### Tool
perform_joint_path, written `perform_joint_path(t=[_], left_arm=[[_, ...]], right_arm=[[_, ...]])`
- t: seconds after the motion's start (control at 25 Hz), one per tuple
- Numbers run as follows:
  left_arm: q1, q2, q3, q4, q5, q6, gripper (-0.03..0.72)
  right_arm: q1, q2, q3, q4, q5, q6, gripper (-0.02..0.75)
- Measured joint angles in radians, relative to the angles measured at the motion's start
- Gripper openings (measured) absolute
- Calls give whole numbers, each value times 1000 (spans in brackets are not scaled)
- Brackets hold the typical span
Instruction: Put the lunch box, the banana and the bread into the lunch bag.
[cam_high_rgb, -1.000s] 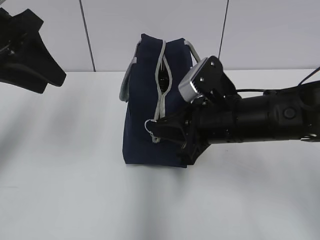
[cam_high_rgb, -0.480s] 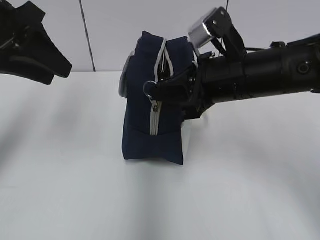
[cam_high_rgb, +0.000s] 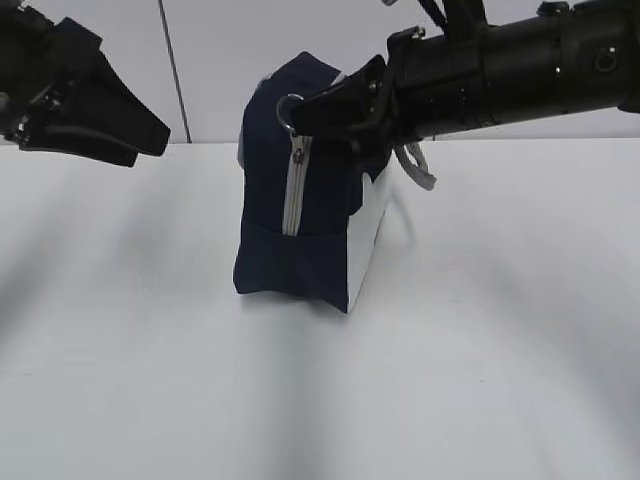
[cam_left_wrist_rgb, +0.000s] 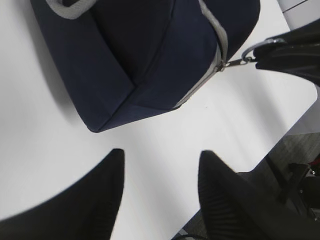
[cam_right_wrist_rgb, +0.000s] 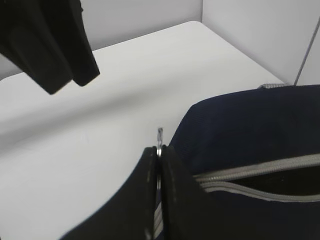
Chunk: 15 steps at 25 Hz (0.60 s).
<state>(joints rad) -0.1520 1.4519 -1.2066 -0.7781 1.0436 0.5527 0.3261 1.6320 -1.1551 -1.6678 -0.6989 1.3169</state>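
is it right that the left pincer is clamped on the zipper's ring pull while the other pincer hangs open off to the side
No, the sides are swapped. The right pincer is clamped on the ring pull of the lunch bag, as the right wrist view shows. The left pincer hangs open off to the side, holding nothing.

- No words, numbers or signs can be read in any of the pictures.
- The lunch bag (cam_high_rgb: 300, 215) is plain dark blue with grey trim and a white side. No name or label shows on it.
- The black robot arms have no writing that can be read.
- The white desk (cam_high_rgb: 150, 380) has no marks.
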Motion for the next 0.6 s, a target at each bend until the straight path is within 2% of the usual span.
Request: perform_joint_path(t=[0.32, 0.6], left_arm=[[0, 0, 92, -181, -97, 279, 351], [0, 21, 98, -262, -98, 381, 351]], right_arm=[[-2, 0, -18, -1, 10, 76, -16], [-2, 2, -18, -15, 49, 116, -16]])
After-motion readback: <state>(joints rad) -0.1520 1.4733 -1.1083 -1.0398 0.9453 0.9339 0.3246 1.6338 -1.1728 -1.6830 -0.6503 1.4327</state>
